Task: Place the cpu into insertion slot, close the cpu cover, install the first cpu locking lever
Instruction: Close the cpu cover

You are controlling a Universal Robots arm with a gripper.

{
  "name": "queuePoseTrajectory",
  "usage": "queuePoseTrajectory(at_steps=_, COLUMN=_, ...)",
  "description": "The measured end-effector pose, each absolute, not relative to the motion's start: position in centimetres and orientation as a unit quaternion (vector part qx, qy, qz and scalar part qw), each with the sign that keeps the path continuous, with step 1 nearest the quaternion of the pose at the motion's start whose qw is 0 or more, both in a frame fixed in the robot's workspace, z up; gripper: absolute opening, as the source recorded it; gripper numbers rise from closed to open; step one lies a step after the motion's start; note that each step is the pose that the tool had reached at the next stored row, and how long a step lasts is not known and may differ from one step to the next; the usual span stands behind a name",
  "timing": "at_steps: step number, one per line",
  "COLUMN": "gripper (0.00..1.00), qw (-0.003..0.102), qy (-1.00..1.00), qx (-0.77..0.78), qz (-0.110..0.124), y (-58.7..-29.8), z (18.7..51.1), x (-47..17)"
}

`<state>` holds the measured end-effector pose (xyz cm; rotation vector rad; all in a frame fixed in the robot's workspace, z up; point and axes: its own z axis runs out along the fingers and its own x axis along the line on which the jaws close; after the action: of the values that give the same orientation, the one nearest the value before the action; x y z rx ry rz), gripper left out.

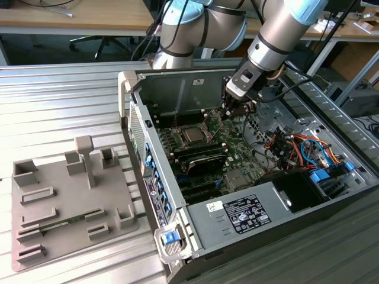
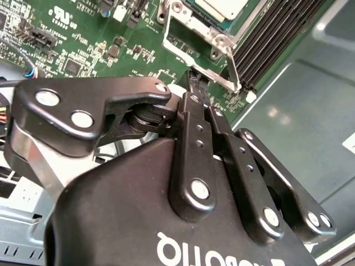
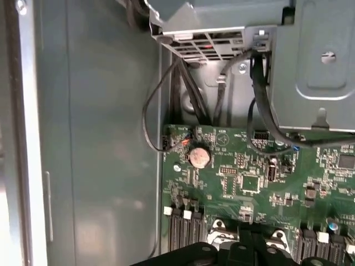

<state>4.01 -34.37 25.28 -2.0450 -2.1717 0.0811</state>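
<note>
I note the cpu (image 1: pixel 192 135) in the insertion slot (image 1: pixel 180 137), cpu cover (image 2: pixel 194 60) raised. Exterior view: gripper (image 1: pixel 230 113) at the cpu's two o'clock, clenched, touching the cover.

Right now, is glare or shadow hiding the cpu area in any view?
Exterior view: even light, the cpu reads clearly, and the tool casts no heavy shadow over it. Second wrist view: pale reflections on the case panel, the cpu cover bright, not washed out. First wrist view: case wall dim, motherboard evenly lit.
</note>
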Motion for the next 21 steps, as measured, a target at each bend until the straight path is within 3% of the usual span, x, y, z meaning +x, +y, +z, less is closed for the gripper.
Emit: queuePoseTrajectory(at_steps=21, gripper=0.11, qw=0.079, qy=-0.725, qx=-0.683, qz=0.027, y=-34.4, z=25.2, x=1.7)
